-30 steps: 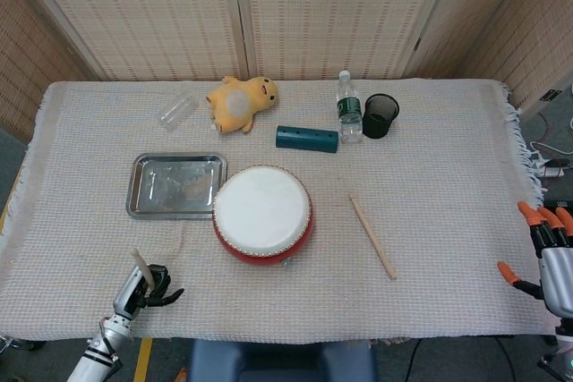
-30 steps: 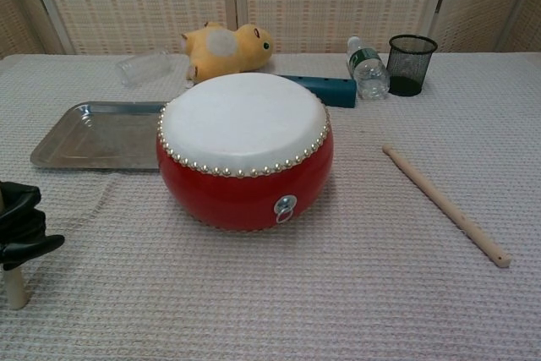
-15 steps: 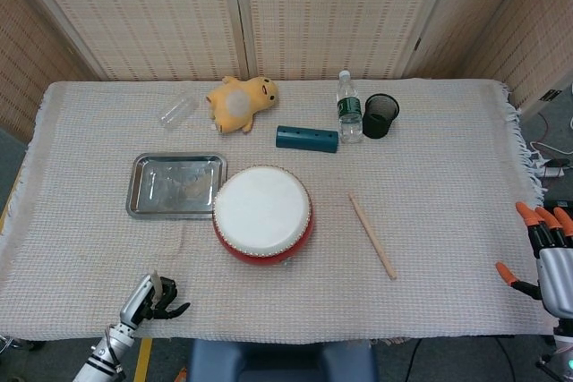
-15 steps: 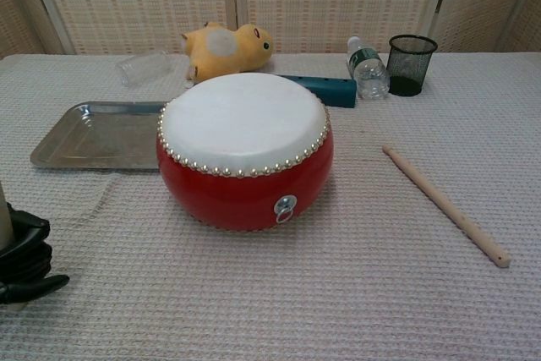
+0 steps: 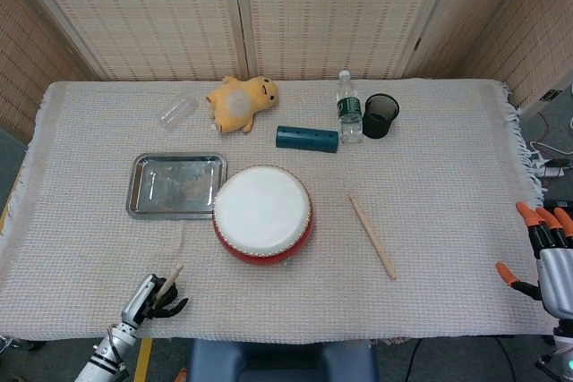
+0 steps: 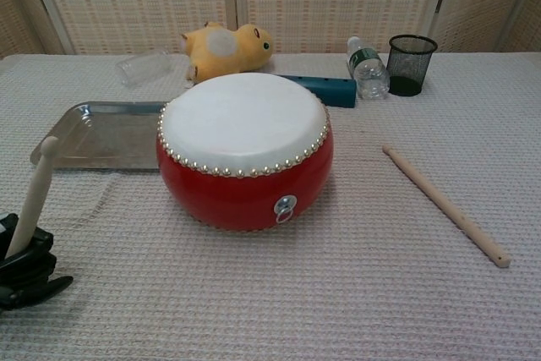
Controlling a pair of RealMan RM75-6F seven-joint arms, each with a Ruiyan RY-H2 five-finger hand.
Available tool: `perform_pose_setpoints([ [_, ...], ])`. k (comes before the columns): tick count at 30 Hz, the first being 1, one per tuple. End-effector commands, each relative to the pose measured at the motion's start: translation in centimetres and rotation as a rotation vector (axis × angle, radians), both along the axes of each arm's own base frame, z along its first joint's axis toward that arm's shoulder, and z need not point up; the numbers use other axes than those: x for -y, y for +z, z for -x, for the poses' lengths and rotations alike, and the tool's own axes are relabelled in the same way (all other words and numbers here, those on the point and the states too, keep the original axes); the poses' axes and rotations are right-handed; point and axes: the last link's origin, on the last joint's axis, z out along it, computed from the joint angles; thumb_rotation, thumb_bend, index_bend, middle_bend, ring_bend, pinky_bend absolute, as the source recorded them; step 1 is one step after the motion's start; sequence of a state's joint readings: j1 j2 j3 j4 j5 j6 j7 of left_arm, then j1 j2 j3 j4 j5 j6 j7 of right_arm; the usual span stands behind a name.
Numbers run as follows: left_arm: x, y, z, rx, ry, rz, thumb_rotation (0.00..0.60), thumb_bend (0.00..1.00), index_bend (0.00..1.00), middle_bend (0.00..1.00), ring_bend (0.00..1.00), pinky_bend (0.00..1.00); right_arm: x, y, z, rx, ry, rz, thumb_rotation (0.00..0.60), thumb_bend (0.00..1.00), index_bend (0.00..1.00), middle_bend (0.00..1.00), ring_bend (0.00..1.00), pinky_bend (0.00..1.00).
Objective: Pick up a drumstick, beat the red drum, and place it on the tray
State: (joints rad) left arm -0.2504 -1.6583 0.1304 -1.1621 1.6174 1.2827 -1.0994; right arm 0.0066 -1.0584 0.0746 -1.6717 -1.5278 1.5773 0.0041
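Observation:
The red drum (image 5: 263,215) (image 6: 245,150) with a white skin stands at the table's middle. My left hand (image 5: 147,298) (image 6: 25,266) is at the front left edge and grips a wooden drumstick (image 6: 34,196) (image 5: 169,279), whose rounded tip leans up and toward the drum. A second drumstick (image 5: 372,234) (image 6: 445,204) lies flat on the cloth right of the drum. The steel tray (image 5: 175,184) (image 6: 95,134) lies left of the drum. My right hand (image 5: 544,257) hangs off the table's right edge with its fingers apart, holding nothing.
Along the back stand a yellow plush toy (image 5: 240,101), a clear cup on its side (image 5: 177,110), a teal tube (image 5: 306,139), a water bottle (image 5: 349,107) and a black mesh cup (image 5: 380,115). A woven cloth (image 5: 448,194) covers the table.
My left hand drew back toward the front edge, and the held drumstick tilted from leaning back to leaning up toward the drum. The right hand stayed still.

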Motion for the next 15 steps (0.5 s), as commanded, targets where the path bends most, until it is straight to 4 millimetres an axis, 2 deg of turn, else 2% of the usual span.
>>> perform_pose_setpoints([
  [1, 0.0, -0.2, 0.2, -0.016, -0.006, -0.003, 0.6, 0.53, 1.0, 1.0, 0.97, 1.0, 0.0, 0.0, 0.0, -0.001, 0.002, 0.001, 0.6, 0.19, 0.0, 0.14, 0.01, 0.06],
  [3, -0.1, -0.3, 0.3, -0.024, -0.008, -0.004, 0.6, 0.63, 1.0, 1.0, 0.98, 1.0, 0.0, 0.0, 0.0, -0.002, 0.003, 0.0, 0.6, 0.19, 0.0, 0.14, 0.01, 0.06],
  [6, -0.1, -0.2, 0.3, -0.026, -0.017, -0.008, 0.6, 0.71, 1.0, 1.0, 0.99, 1.0, 0.0, 0.0, -0.1, -0.003, 0.005, 0.002, 0.6, 0.19, 0.0, 0.14, 0.01, 0.06],
  [10, -0.6, 0.5, 0.2, -0.045, -0.046, -0.055, 0.6, 0.78, 1.0, 1.0, 1.0, 1.0, 0.0, 0.0, -0.2, -0.002, 0.006, 0.003, 0.6, 0.19, 0.0, 0.14, 0.01, 0.06],
  [15, -2.1, 2.6, -0.7, -0.088, -0.126, -0.116, 0.6, 0.86, 1.0, 1.0, 1.0, 1.0, 0.0, 0.1, -0.3, -0.001, 0.014, 0.007, 0.6, 0.19, 0.0, 0.14, 0.01, 0.06],
])
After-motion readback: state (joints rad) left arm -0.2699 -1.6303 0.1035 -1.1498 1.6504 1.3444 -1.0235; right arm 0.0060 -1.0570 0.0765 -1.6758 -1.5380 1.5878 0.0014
